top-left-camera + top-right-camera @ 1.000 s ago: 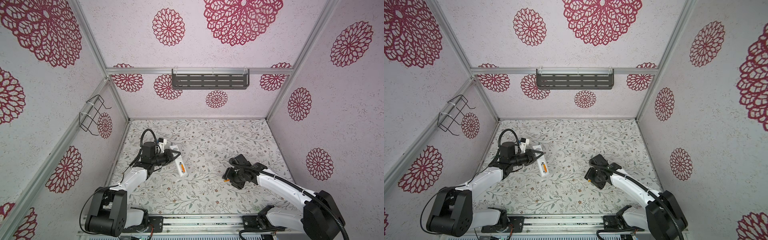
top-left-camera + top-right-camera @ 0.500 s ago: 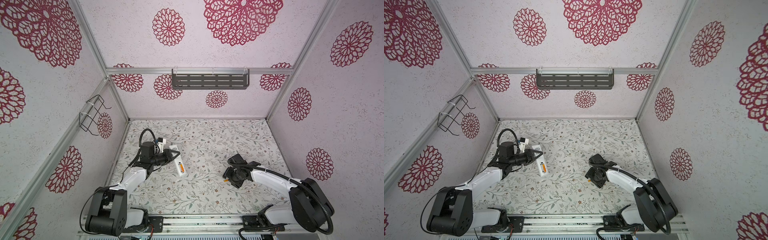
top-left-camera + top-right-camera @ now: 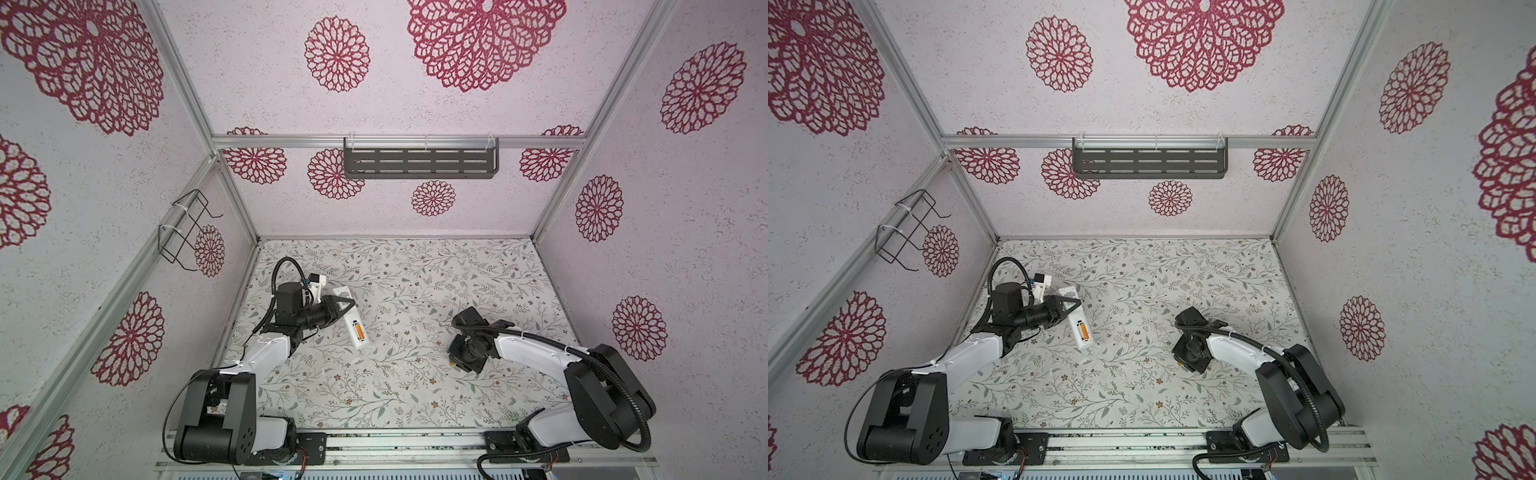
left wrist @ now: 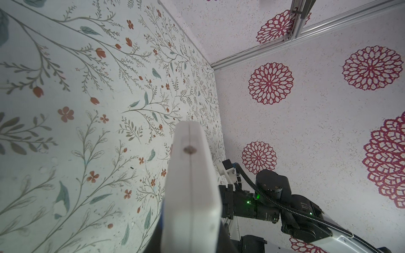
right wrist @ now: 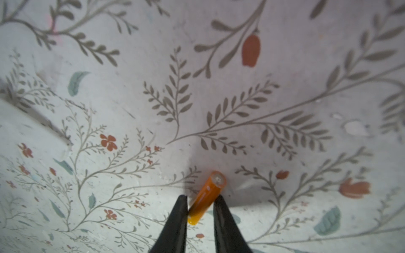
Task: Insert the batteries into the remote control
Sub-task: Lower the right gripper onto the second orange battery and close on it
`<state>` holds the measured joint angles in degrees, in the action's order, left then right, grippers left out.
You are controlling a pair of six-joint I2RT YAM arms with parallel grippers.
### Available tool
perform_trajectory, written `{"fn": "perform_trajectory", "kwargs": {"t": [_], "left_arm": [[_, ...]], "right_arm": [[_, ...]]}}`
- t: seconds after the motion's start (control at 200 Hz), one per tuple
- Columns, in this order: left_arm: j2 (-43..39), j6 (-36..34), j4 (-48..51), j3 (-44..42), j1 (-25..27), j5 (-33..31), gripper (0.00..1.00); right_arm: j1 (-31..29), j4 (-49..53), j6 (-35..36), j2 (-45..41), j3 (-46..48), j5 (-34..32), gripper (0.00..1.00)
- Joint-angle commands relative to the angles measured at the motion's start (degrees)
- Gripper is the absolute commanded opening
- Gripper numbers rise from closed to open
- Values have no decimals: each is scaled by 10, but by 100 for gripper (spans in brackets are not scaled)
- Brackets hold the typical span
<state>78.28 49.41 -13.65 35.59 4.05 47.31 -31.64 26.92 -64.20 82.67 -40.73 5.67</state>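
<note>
The remote control (image 3: pixel 350 314) is a long white bar tilted above the table at the left, back side up. My left gripper (image 3: pixel 346 302) is shut on its far end. One orange battery (image 3: pixel 360 333) lies in the remote's open compartment, seen in both top views (image 3: pixel 1084 331). In the left wrist view the remote's (image 4: pixel 190 186) narrow edge fills the space between the dark fingers (image 4: pixel 225 238). At the right, my right gripper (image 5: pixel 200 200) points down at the table and is shut on a second battery (image 5: pixel 206 196), which sits askew between the black fingertips (image 5: pixel 180 208). From above, its wrist (image 3: pixel 467 353) hides all but one end of that battery.
The floral table (image 3: pixel 415 395) is boxed in by patterned walls. A black slotted shelf (image 3: pixel 419 163) hangs on the back wall and a wire basket (image 3: pixel 185 230) on the left wall. The right arm (image 4: pixel 274 197) shows behind the remote in the left wrist view.
The right gripper has closed its jaws round the battery on the table, and its arm has come down. The left gripper and remote have not moved.
</note>
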Motion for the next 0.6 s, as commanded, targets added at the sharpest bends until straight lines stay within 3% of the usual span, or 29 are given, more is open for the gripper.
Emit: {"fn": "perform_trajectory", "kwargs": {"t": [0.0,0.14,0.44,0.595], "left_arm": [[13,7,-41,-1,-8,20,0],[33,24,-69,3,-9,25,0],[42,29,-77,9,-11,25,0],[46,25,-69,13,-11,22,0]], "right_arm": [[3,33,27,15,-13,-20,12],[0,59,77,45,-48,-24,5],[-59,176,241,135,-153,-43,4],[-82,181,258,158,-172,-29,4]]}}
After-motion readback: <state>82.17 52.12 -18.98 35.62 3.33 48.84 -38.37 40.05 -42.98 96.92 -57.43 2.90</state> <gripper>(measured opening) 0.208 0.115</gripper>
